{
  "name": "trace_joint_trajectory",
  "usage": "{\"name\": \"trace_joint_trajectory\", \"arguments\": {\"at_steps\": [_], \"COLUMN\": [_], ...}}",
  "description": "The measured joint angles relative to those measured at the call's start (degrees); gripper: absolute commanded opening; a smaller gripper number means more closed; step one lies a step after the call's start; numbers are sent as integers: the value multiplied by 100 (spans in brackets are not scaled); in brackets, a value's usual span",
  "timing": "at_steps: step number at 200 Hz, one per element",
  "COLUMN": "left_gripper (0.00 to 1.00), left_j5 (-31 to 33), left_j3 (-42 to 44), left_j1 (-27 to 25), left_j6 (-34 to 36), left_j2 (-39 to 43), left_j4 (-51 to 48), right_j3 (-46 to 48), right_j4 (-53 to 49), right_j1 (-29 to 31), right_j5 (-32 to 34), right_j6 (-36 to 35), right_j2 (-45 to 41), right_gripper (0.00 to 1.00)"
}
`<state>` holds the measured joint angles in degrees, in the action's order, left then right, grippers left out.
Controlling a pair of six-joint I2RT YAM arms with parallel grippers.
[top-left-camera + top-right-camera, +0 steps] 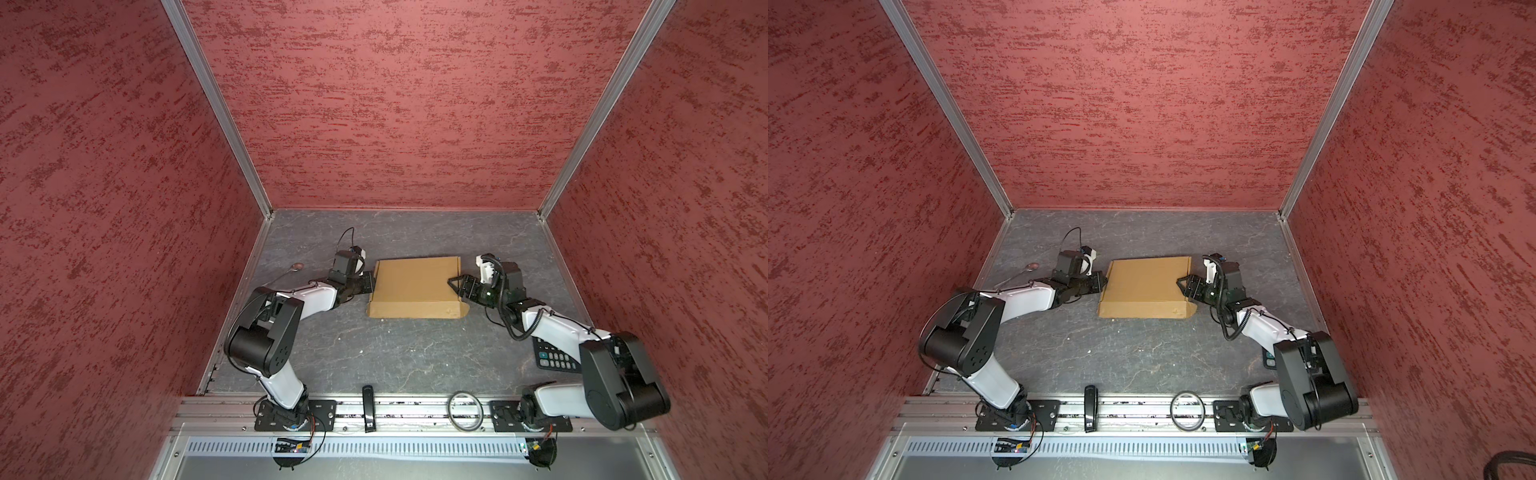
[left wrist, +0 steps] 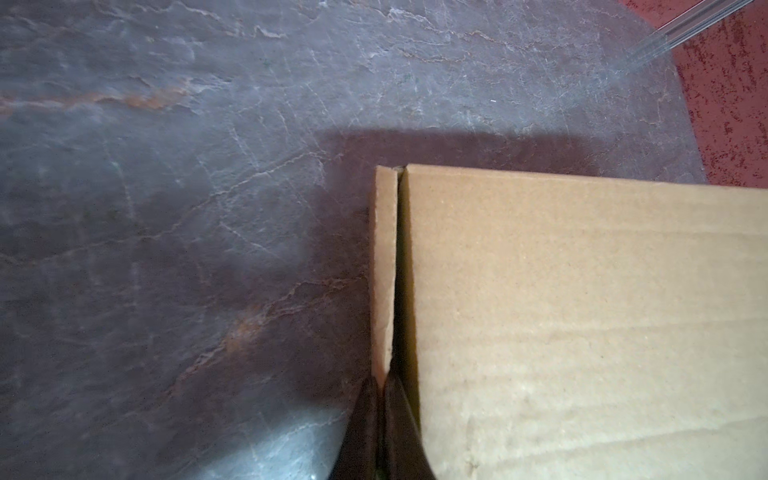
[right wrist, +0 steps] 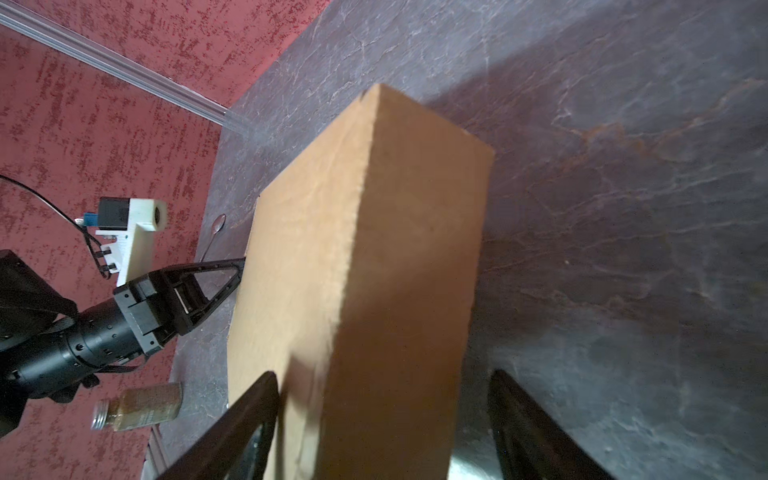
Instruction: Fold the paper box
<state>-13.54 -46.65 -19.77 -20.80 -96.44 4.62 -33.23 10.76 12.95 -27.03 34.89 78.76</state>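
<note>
Left pincer clamping paper box flap, right pincer astride

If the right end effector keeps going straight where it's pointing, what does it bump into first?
The paper box. Its side wall already sits between the open jaws of the right end effector, so cardboard probably comes first.

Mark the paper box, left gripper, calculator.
paper box [image 1: 415,286]: in a top view, middle of its top panel.
left gripper [image 2: 380,384]: left wrist view, between the fingertips.
calculator [image 1: 555,358]: in a top view, its keypad.
</note>
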Motion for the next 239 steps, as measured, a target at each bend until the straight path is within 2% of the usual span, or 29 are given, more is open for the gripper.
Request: {"name": "trace_joint_trajectory", "arguments": {"at_steps": [78, 133, 239], "left_gripper": [7, 7, 6], "left_j5": [-11, -2, -2], "left_j3": [37, 37, 70], "left_j1": [17, 22, 87], "left_j6": [4, 24, 136], "left_j2": [0, 0, 0], "left_j4": [72, 74, 149], "right_j3": [96, 94, -319], "right_j4": [1193, 1731, 1558], "right_j1": [-26, -31, -81], "right_j5": [-1005, -1447, -1779], "right_j6": [737, 1185, 1360], "right_j2": [710, 763, 949], "right_gripper": [78, 78, 77]}}
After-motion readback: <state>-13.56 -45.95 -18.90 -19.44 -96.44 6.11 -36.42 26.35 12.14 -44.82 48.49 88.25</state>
